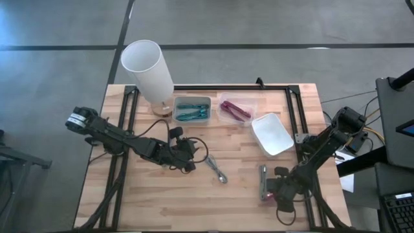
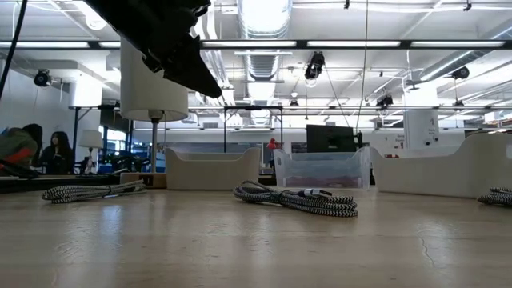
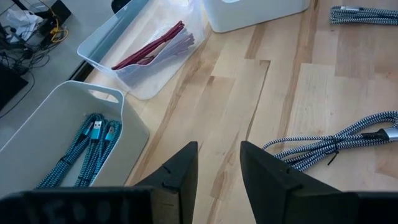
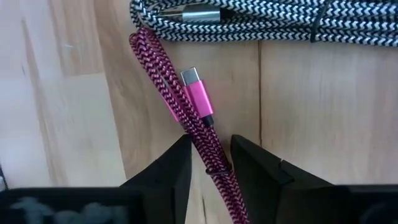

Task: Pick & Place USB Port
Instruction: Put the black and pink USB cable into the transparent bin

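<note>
Pink braided cable lying between right gripper fingers, near right of table; left gripper part-open, empty.

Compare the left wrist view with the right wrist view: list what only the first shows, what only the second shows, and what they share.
Only the left wrist view: the grey bin holding teal cables, the clear bin holding red cables, a white bin, and the left gripper hovering open over bare wood.

Only the right wrist view: the pink cable with its metal plug, lying between the fingers of the right gripper.

Both: the wooden table, a black-and-white braided cable, and two dark fingers at the bottom.
</note>
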